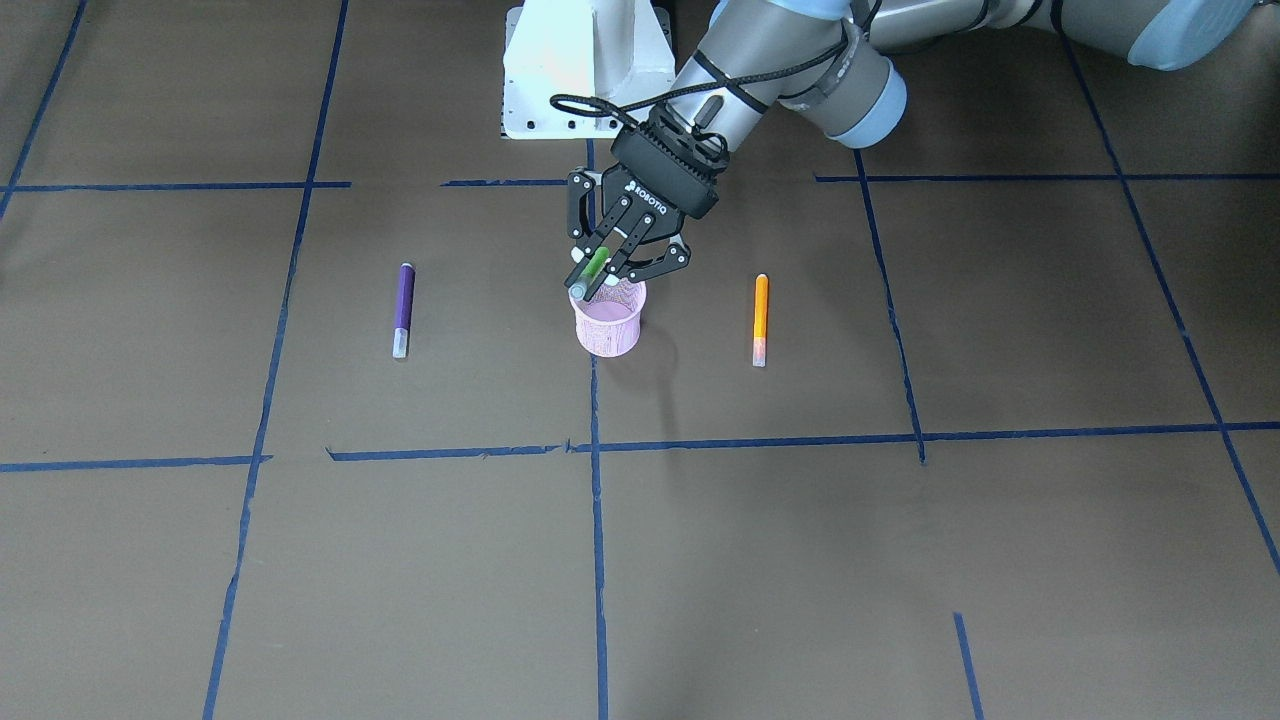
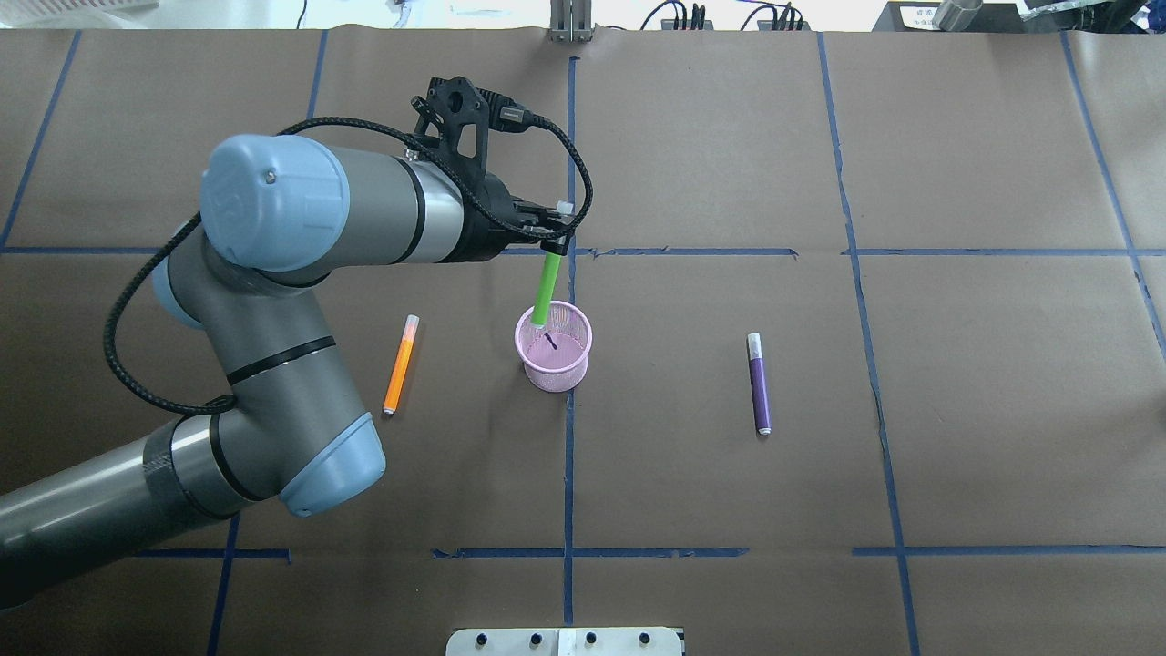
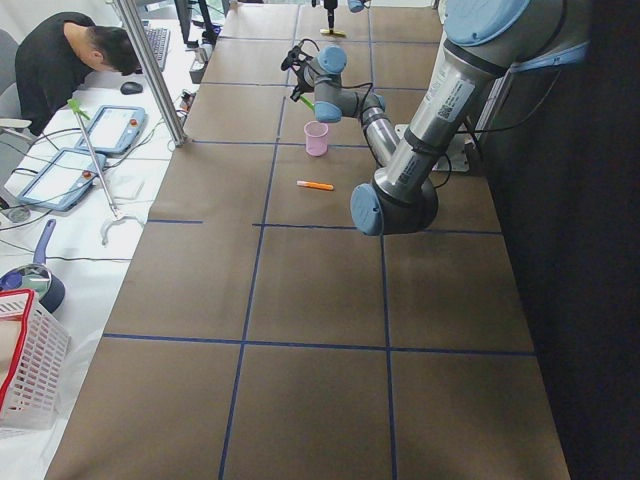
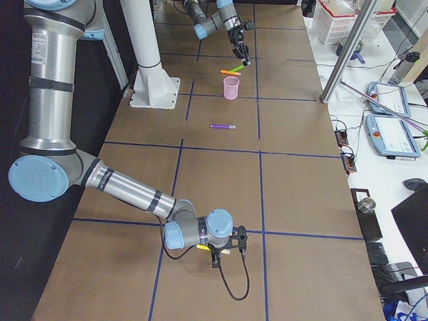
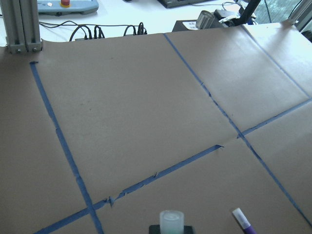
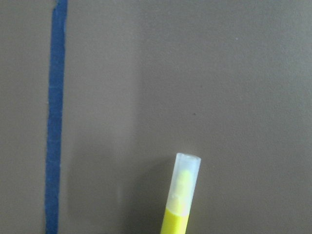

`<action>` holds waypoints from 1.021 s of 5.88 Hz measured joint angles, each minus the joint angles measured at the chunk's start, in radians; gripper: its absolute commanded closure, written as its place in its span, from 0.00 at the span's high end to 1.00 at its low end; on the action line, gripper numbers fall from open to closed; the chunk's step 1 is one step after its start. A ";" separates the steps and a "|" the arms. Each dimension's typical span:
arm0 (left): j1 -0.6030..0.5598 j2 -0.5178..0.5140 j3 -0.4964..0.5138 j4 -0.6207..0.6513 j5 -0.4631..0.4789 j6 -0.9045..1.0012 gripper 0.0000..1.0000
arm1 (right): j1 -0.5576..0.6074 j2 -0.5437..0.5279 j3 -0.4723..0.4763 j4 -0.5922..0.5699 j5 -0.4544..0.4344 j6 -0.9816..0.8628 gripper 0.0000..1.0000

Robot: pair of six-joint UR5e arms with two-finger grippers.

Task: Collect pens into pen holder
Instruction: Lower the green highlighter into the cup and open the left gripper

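Observation:
The pink mesh pen holder [image 2: 553,357] [image 1: 610,325] stands at the table's middle. My left gripper [image 1: 612,268] [image 2: 553,240] hangs just above it, shut on the green pen [image 2: 547,287] [image 1: 597,264]. That pen tilts down, with its lower end at the holder's mouth. The orange pen [image 2: 400,363] [image 1: 760,318] lies flat on the holder's left in the overhead view, the purple pen [image 2: 759,383] [image 1: 403,308] on its right. My right gripper [image 4: 226,245] sits low over the near end of the table in the exterior right view; I cannot tell its state. A yellow pen [image 6: 181,195] juts into its wrist view.
Blue tape lines [image 2: 568,456] cross the brown paper table cover. The white arm base [image 1: 585,70] stands behind the holder in the front-facing view. A person [image 3: 70,50] sits at a side desk with tablets and a white basket [image 3: 25,370].

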 measured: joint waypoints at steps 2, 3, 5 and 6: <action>0.010 0.005 0.056 -0.071 0.016 -0.002 0.00 | 0.000 -0.001 0.002 0.000 0.001 0.000 1.00; 0.016 0.009 0.087 -0.103 0.017 -0.002 0.00 | 0.000 -0.002 0.002 0.000 0.001 0.000 1.00; 0.030 0.017 0.138 -0.164 0.018 -0.002 0.00 | 0.000 -0.002 0.002 0.000 0.001 0.000 1.00; 0.032 0.020 0.145 -0.172 0.018 -0.002 0.17 | 0.000 -0.002 0.002 0.000 0.002 0.000 1.00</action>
